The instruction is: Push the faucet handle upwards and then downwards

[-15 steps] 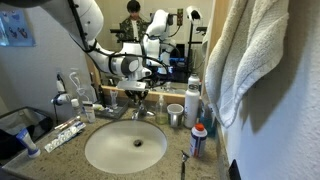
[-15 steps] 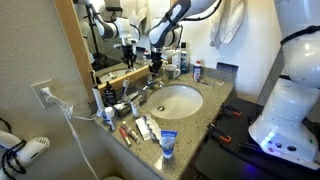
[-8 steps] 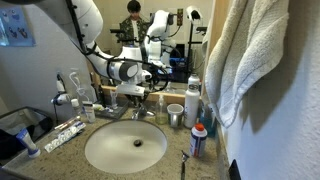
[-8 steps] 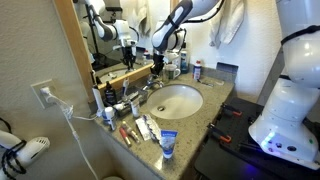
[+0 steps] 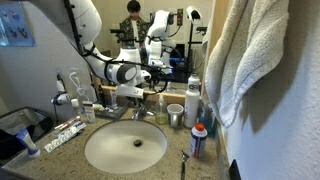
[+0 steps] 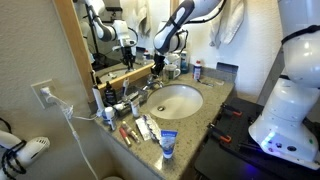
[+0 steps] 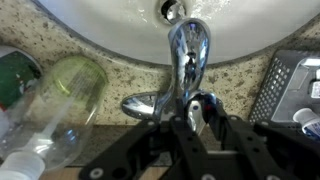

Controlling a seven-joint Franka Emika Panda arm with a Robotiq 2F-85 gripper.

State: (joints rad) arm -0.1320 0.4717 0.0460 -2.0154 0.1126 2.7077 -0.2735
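The low chrome faucet (image 5: 137, 112) stands behind the round white basin (image 5: 100, 150), and both show in both exterior views (faucet (image 6: 147, 90), basin (image 6: 190, 108)). In the wrist view the spout (image 7: 187, 48) points toward the basin. The faucet handle (image 7: 198, 108) shows as a short shiny lever end between my fingers. My gripper (image 7: 200, 118) is directly over the back of the faucet, with its fingers closed narrowly on the handle. It also shows in both exterior views (image 5: 132, 94) (image 6: 157, 68).
A clear plastic bottle (image 7: 60, 105) lies left of the faucet and a metal rack (image 7: 288, 85) right of it. A taller curved chrome fixture (image 5: 66, 92), a cup (image 5: 176, 114), bottles (image 5: 192, 100) and tubes (image 5: 60, 132) crowd the counter. A towel (image 5: 255, 60) hangs close by.
My gripper has lowered slightly over the faucet and the arm has shifted a little. Nothing else on the counter moved.
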